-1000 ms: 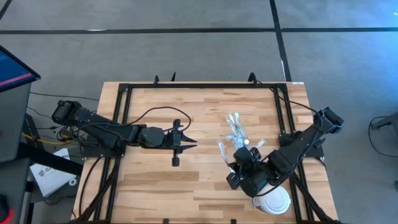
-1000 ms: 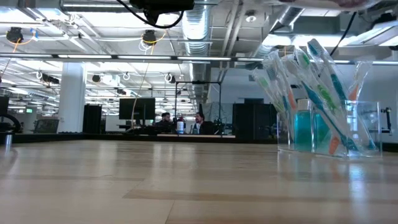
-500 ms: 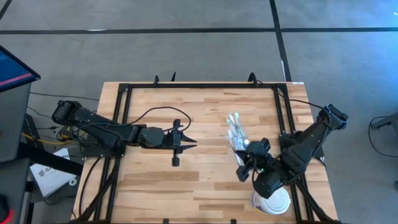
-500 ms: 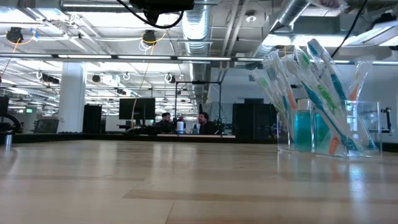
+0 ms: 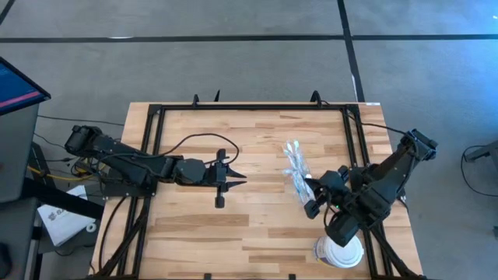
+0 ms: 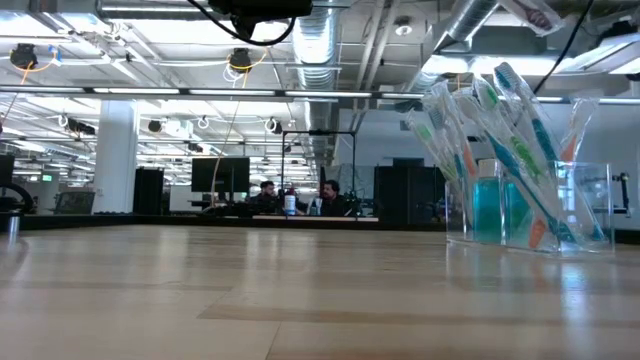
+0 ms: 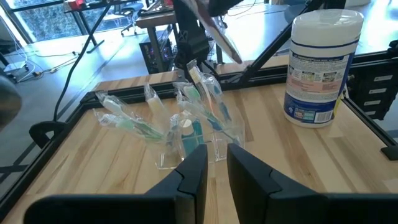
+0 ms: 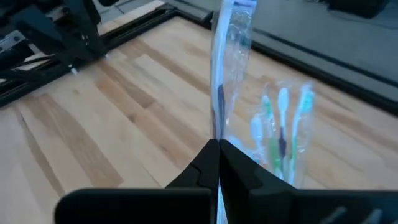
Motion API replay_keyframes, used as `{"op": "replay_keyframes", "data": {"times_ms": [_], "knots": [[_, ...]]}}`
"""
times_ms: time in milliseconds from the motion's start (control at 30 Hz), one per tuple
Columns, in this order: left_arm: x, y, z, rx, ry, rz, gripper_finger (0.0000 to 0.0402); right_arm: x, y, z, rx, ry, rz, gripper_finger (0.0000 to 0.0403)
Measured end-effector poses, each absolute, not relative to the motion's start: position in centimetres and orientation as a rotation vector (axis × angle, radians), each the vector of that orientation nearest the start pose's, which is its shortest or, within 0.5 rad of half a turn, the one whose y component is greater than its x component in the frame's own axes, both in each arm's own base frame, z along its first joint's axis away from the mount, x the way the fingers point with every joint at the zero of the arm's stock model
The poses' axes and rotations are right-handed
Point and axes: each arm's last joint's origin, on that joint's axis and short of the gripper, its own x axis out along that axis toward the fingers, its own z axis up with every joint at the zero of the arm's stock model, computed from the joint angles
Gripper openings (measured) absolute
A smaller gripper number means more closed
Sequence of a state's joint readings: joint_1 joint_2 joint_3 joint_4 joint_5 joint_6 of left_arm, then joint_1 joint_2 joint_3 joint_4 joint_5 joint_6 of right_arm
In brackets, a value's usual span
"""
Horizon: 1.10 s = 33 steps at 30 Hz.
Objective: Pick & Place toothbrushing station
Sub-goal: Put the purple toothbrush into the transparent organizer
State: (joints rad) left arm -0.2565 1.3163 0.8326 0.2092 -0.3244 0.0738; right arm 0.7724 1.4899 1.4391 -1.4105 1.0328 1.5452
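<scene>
Table [image 5: 257, 225]: pale butcher-block wood, smooth, low satin sheen, edged by a matt black metal frame [image 5: 249, 107]. Holder [image 6: 530, 205]: clear glossy plastic, teal tubes [image 6: 487, 208] showing through its walls. Toothbrushes [image 7: 193, 99]: smooth plastic, each sealed in crinkly clear film. Wrapped toothbrush [image 8: 225, 68] pinched in right gripper [image 8: 217, 146]: same glossy transparent wrap. Gripper fingers [image 7: 189, 171] on the left arm: matt dark plastic. Round container [image 7: 320, 62]: white plastic, ribbed lid, printed paper label.
</scene>
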Motion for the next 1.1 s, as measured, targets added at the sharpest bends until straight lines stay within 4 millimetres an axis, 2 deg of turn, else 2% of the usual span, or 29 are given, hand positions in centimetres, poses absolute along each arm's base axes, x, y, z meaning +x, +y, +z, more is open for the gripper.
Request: {"op": "replay_keyframes", "data": {"times_ms": [167,367,1100], "knots": [[28.3,-6.5,27.2,0.152,0.266,0.058,0.0055,19.0,15.4,33.6,0.253,0.406,-0.779,0.0000],[28.3,-6.2,27.2,0.151,0.266,0.068,0.0055,18.6,15.3,33.7,0.199,0.358,-0.787,0.0000],[28.4,-5.8,27.2,0.149,0.268,0.080,0.0056,19.7,13.9,33.8,0.155,0.346,-0.849,0.0000]]}}
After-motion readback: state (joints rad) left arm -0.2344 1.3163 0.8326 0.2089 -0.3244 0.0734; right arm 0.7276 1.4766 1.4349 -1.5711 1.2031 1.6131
